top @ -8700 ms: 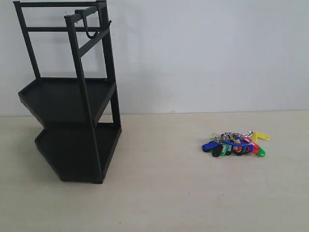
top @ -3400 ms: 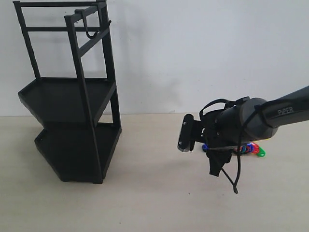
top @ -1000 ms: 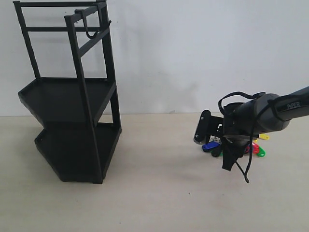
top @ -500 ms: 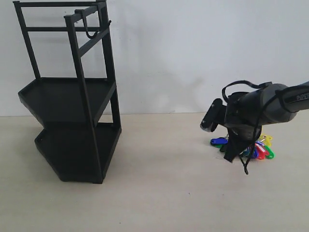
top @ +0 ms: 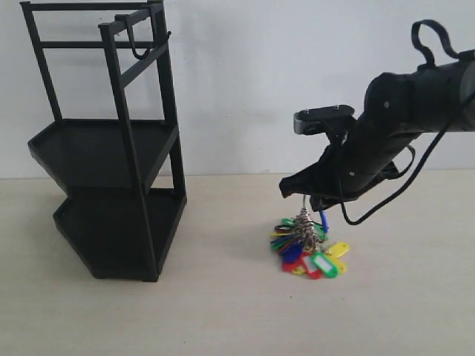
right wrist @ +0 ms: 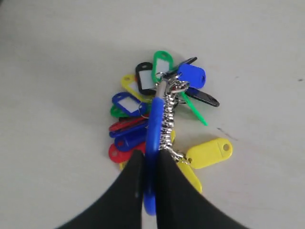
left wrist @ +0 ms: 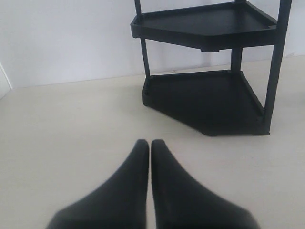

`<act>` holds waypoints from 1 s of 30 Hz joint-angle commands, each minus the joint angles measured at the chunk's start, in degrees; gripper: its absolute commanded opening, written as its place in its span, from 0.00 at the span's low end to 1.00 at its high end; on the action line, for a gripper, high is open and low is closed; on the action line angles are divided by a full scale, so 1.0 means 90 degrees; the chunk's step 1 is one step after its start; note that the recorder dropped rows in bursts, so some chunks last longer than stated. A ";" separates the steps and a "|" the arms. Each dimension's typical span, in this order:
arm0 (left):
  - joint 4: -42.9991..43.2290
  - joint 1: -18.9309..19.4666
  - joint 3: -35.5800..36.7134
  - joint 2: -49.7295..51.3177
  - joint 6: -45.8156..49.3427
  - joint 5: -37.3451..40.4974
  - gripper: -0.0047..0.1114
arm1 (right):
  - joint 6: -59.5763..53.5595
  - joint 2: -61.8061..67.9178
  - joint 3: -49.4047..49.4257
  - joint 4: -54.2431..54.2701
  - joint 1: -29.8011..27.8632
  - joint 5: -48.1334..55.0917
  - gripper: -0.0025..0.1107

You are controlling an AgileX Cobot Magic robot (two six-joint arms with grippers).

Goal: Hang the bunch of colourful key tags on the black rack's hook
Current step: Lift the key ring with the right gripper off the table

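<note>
My right gripper (top: 310, 199) (right wrist: 150, 157) is shut on the blue loop (right wrist: 153, 143) of the colourful key tag bunch (top: 306, 248) (right wrist: 157, 109). The tags dangle from the silver rings, their lowest ones touching or just above the table, right of the middle. The black rack (top: 111, 141) (left wrist: 209, 86) stands at the far left, well apart from the bunch. Its hook (top: 137, 41) hangs from the top bar, with nothing on it. My left gripper (left wrist: 150, 143) is shut, with nothing in it, low over the table facing the rack's lower tray; the exterior view does not show it.
A white wall (top: 297, 74) runs right behind the table. The pale wooden tabletop (top: 223, 297) stretches between the rack and the bunch. The right arm's black cable (top: 371, 211) loops beside its wrist.
The right gripper closed on the bunch's blue loop and rose, carrying the tags up and leftward from where they lay. The rack and hook have not moved.
</note>
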 commanded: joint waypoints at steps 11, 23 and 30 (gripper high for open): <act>-0.0022 -0.0008 -0.0009 -0.0013 -0.0005 -0.0035 0.08 | -0.1865 -0.0872 -0.0035 0.3343 -0.0554 0.0834 0.02; -0.0022 -0.0008 -0.0009 -0.0013 -0.0005 -0.0035 0.08 | -0.4048 -0.2445 -0.0035 0.4751 -0.1158 0.2756 0.02; -0.0022 -0.0008 -0.0009 -0.0013 -0.0005 -0.0035 0.08 | -0.4224 -0.3384 -0.0035 0.4626 -0.1158 0.3158 0.02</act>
